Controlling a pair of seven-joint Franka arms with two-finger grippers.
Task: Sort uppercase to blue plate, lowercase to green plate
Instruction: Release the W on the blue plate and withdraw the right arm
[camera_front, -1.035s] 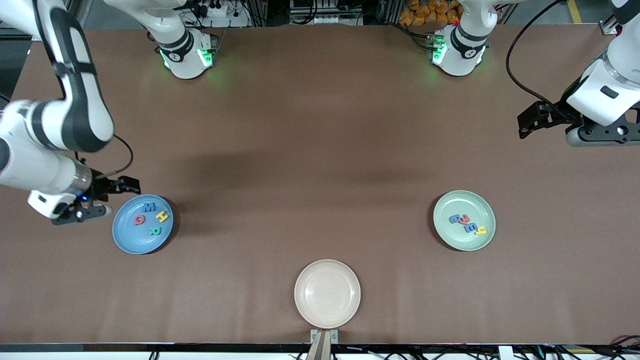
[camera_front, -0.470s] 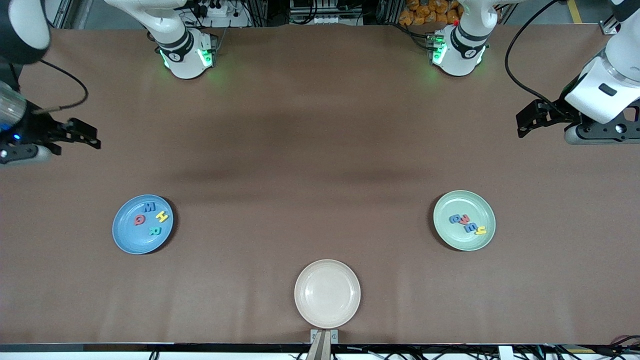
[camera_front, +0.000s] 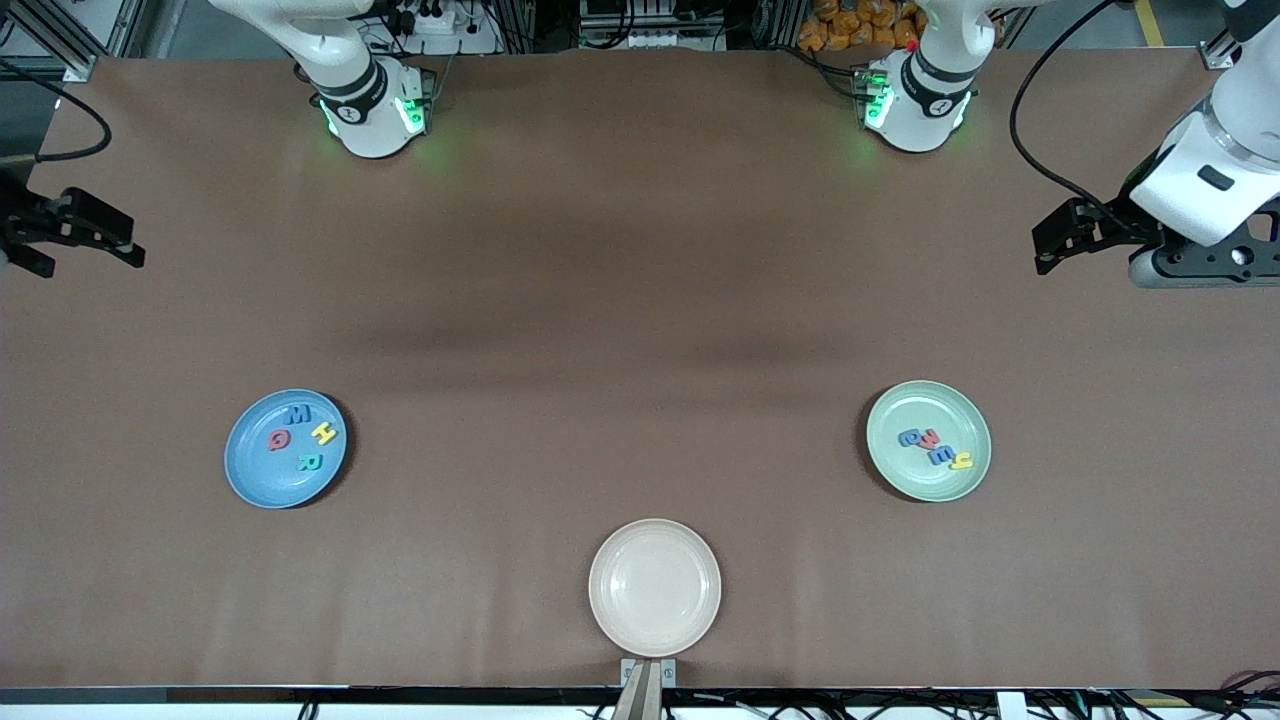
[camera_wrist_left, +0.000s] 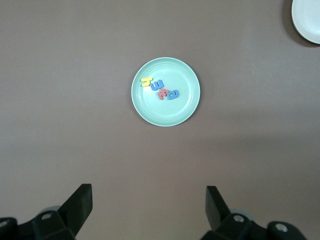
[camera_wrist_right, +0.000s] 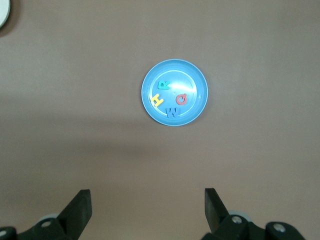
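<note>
Sorting layout with both arms drawn aside. The blue plate (camera_front: 285, 449) lies toward the right arm's end of the counter (camera_front: 640, 300) and carries the uppercase (camera_front: 301, 438) letters M, Q, H and R, spaced apart. The green plate (camera_front: 928, 440), toward the left arm's end, carries the lowercase (camera_front: 935, 449) letters in a touching row. An empty cream plate (camera_front: 654, 587) lies between them, nearer the front camera. The left gripper (camera_front: 1062, 237) and right gripper (camera_front: 75, 232) wait over opposite counter edges, fingers spread, holding nothing. The foam letters are judged light, soft and easily displaced; a pinch across a thin stroke would suit them. No letter remains outside its plate.
</note>
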